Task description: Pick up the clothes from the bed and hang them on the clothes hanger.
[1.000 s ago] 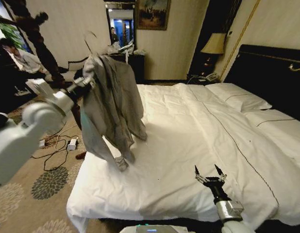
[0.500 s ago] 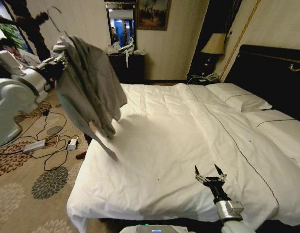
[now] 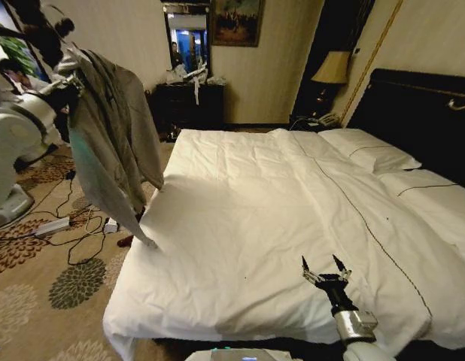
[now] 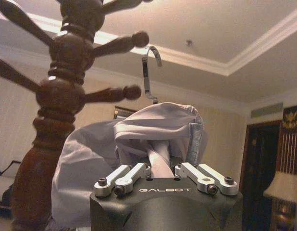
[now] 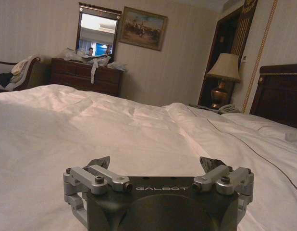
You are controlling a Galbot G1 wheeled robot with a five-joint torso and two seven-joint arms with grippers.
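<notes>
The clothes (image 3: 112, 143) hang on the clothes hanger (image 4: 149, 72), held up off the bed (image 3: 278, 226) at the far left, beside the dark coat stand (image 4: 62, 101). The left gripper (image 4: 160, 166) has its jaws clenched on the bunched collar cloth just under the silver hook. The main risk, as I judge it, is the hook missing or glancing off a peg, since it sits close to the knobs but not over one. Thin cloth could also slip in the grip. The right gripper (image 3: 323, 271) rests low over the bed's near edge, jaws released.
</notes>
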